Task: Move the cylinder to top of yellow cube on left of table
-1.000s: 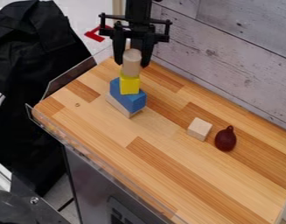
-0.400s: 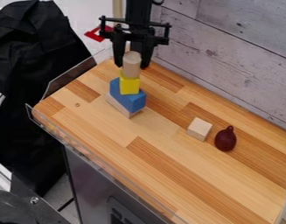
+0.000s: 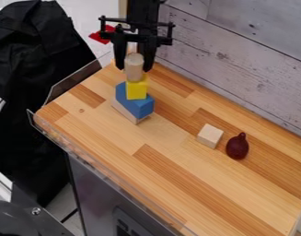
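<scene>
At eleven o'clock on the table (image 3: pixel 195 186), the gripper (image 3: pixel 134 68) has its fingers parted by about the cylinder's width, apparently clasping it. The cylinder (image 3: pixel 133 62) stands nearly upright over the yellow cube (image 3: pixel 137 91), slightly toward nine o'clock; contact beneath is unclear. It looks wooden, so probably light, stiff and sturdy, though its round sides could slip. Opposite sides at mid-height offer the best hold.

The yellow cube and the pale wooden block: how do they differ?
The yellow cube is bright, while the pale wooden block is light beige. The yellow cube stands on a blue block; the wooden block rests directly on the table. Only the yellow one is cube-shaped.
</scene>
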Controlling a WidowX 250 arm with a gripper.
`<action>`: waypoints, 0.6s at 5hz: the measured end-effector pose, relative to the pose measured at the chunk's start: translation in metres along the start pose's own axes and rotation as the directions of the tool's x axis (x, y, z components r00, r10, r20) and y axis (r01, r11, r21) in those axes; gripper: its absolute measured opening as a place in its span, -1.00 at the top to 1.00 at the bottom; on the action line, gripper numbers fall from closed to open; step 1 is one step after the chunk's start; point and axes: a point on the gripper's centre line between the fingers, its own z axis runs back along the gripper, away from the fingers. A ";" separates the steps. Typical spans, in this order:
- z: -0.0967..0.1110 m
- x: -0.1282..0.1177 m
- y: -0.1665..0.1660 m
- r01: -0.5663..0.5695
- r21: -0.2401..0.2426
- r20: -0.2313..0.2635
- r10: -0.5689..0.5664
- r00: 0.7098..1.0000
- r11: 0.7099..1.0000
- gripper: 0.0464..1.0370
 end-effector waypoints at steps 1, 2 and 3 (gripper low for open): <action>0.000 0.000 -0.001 -0.005 -0.025 -0.008 0.004 1.000 1.000 -0.67; 0.000 0.001 -0.002 -0.021 -0.052 -0.009 0.020 1.000 0.998 -0.93; 0.000 0.000 -0.002 -0.022 -0.053 -0.012 0.022 1.000 0.998 -0.92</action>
